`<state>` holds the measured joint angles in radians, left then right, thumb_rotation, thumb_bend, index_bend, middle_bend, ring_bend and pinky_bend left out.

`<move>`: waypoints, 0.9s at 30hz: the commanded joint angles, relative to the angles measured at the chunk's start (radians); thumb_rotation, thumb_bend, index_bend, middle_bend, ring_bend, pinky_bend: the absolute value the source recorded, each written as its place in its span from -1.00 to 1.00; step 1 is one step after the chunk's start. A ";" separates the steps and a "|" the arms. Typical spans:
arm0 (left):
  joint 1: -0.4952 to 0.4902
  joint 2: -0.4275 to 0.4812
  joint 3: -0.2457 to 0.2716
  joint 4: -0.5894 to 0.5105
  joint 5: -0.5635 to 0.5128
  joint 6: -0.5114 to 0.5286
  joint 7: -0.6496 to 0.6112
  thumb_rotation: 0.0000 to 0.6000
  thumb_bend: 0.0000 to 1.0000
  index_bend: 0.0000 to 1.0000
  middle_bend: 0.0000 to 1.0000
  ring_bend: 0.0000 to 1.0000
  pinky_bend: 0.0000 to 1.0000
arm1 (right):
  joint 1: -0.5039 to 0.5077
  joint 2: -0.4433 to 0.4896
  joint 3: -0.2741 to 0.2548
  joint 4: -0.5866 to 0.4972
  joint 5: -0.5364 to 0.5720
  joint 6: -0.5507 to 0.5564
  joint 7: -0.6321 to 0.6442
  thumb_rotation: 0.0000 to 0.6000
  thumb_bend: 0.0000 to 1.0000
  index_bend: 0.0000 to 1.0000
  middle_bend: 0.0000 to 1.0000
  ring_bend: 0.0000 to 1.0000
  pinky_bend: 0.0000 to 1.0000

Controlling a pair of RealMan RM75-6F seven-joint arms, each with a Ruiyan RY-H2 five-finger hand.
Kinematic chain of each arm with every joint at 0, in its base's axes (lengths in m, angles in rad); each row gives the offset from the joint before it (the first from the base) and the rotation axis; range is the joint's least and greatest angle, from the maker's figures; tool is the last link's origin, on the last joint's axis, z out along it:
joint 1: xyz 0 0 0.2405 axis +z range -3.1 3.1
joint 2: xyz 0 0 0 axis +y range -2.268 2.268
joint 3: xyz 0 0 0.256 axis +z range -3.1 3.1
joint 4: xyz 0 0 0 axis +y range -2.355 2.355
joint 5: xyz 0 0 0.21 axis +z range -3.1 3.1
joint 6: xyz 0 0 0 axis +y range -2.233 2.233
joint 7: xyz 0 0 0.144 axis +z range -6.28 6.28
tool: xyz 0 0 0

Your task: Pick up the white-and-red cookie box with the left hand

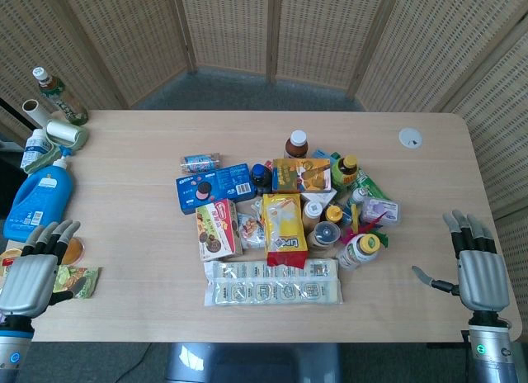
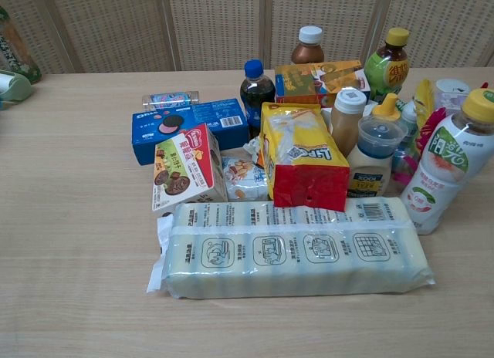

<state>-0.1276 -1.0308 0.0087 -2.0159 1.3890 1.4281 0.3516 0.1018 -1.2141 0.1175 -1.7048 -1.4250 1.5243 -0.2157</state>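
Nothing is grabbed yet. The left hand (image 1: 31,271) sits at the near left edge of the table (image 1: 132,152), palm down, fingers spread and holding nothing, hovering by a small snack packet (image 1: 77,280) and a blue detergent jug (image 1: 40,200). The right hand (image 1: 481,266) is over on the far right edge, also spread and empty, well out of the way, which makes sense since this job belongs to the left one. Neither hand shows in the chest view.

The cookie box (image 1: 218,229), the white-and-red one with chocolate cookies printed on it, is on the left edge of the pile in the middle. In the chest view the cookie box (image 2: 187,167) looks propped at a tilt, leaning against the blue cookie box (image 2: 193,126) behind it, with a clear snack bag (image 2: 244,177) touching its right side and a long sponge pack (image 2: 293,250) lying right in front.

Good news, I reckon: its left side faces bare table, so the left hand has an open lane in. The tricky bit is probably closing around it without shoving the neighbours or the yellow bag (image 2: 302,157).
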 commanded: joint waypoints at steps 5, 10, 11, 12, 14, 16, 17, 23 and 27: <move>-0.013 0.003 -0.004 0.000 0.006 -0.019 0.015 1.00 -0.41 -0.84 -1.00 -0.87 -1.00 | -0.003 -0.005 -0.003 0.005 -0.005 0.002 0.007 0.14 -0.70 -1.00 -1.00 -1.00 -1.00; -0.045 0.002 -0.022 0.004 0.002 -0.052 0.044 1.00 -0.41 -0.84 -1.00 -0.87 -1.00 | -0.014 -0.007 -0.005 0.011 -0.008 0.014 0.017 0.14 -0.70 -1.00 -1.00 -1.00 -1.00; -0.051 0.000 -0.026 0.007 0.001 -0.058 0.053 1.00 -0.41 -0.84 -1.00 -0.87 -1.00 | -0.015 -0.006 -0.005 0.012 -0.007 0.015 0.019 0.13 -0.70 -1.00 -1.00 -1.00 -1.00; -0.059 -0.004 -0.030 0.010 -0.001 -0.065 0.065 1.00 -0.41 -0.84 -1.00 -0.87 -1.00 | -0.017 -0.005 -0.005 0.013 -0.007 0.017 0.020 0.13 -0.70 -1.00 -1.00 -1.00 -1.00; -0.070 -0.011 -0.035 0.014 -0.005 -0.076 0.084 1.00 -0.41 -0.84 -1.00 -0.87 -1.00 | -0.020 -0.003 -0.005 0.014 -0.006 0.018 0.022 0.14 -0.70 -1.00 -1.00 -1.00 -1.00; -0.083 -0.019 -0.037 0.016 -0.010 -0.094 0.100 1.00 -0.41 -0.84 -1.00 -0.88 -1.00 | -0.022 0.001 -0.005 0.015 -0.006 0.019 0.025 0.14 -0.70 -1.00 -1.00 -1.00 -1.00; -0.088 -0.021 -0.037 0.018 -0.012 -0.101 0.103 1.00 -0.41 -0.84 -1.00 -0.88 -1.00 | -0.022 0.002 -0.004 0.017 -0.005 0.020 0.026 0.14 -0.70 -1.00 -1.00 -1.00 -1.00; -0.106 -0.036 -0.043 0.028 -0.029 -0.118 0.130 1.00 -0.41 -0.84 -1.00 -0.89 -1.00 | -0.023 0.008 -0.001 0.022 -0.001 0.014 0.033 0.14 -0.71 -1.00 -1.00 -1.00 -1.00; -0.126 -0.041 -0.053 0.039 -0.043 -0.136 0.147 1.00 -0.41 -0.84 -1.00 -0.89 -1.00 | -0.023 0.007 -0.001 0.026 0.001 0.009 0.033 0.14 -0.70 -1.00 -1.00 -1.00 -1.00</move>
<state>-0.2472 -1.0700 -0.0405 -1.9807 1.3508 1.2992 0.4949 0.0791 -1.2067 0.1162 -1.6791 -1.4242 1.5332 -0.1823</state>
